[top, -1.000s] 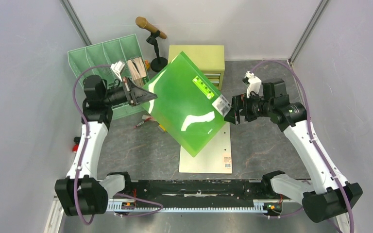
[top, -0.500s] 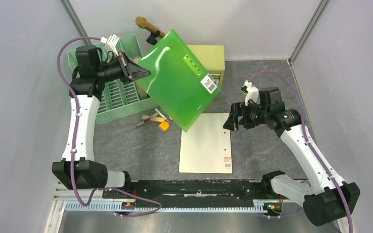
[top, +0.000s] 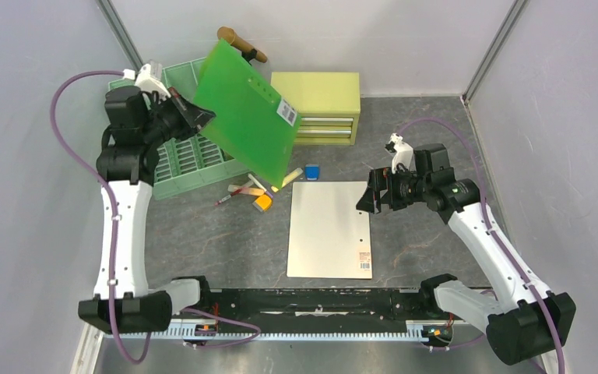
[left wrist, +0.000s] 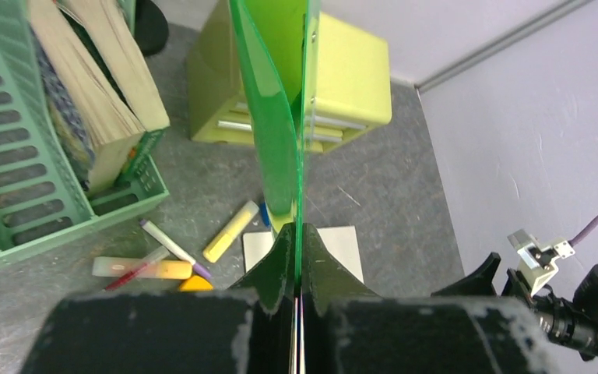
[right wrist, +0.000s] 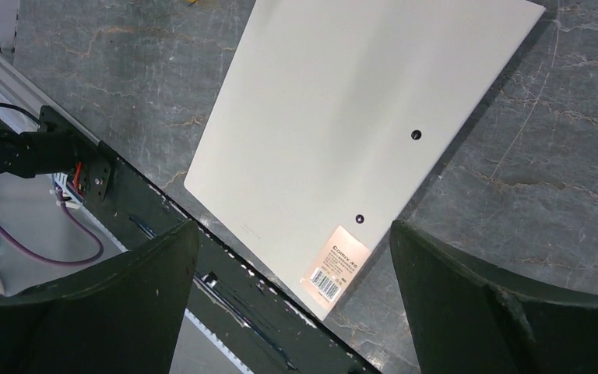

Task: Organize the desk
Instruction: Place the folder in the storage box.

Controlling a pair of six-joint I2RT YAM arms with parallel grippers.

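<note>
The left gripper (top: 192,117) is raised at the far left, its jaws pinched tight on 1 edge of a green folder (top: 245,113). The folder hangs tilted in the air above the right end of a green mesh file rack (top: 179,160). In the left wrist view the folder (left wrist: 269,117) is seen edge-on, running straight out from between the jaws. The desk (top: 218,241) spreads beneath both arms, dark grey and pale-veined, enclosed by pale walls. On it, a cream folder (top: 331,230) lies flat near the middle. Loose pens and markers (top: 249,191) are scattered just left of its far edge. A yellow-green cabinet (top: 316,93) with 2 drawers sits at the back. The right gripper (top: 366,200) hovers at the cream folder's right edge, jaws spread wide and holding nothing.
</note>
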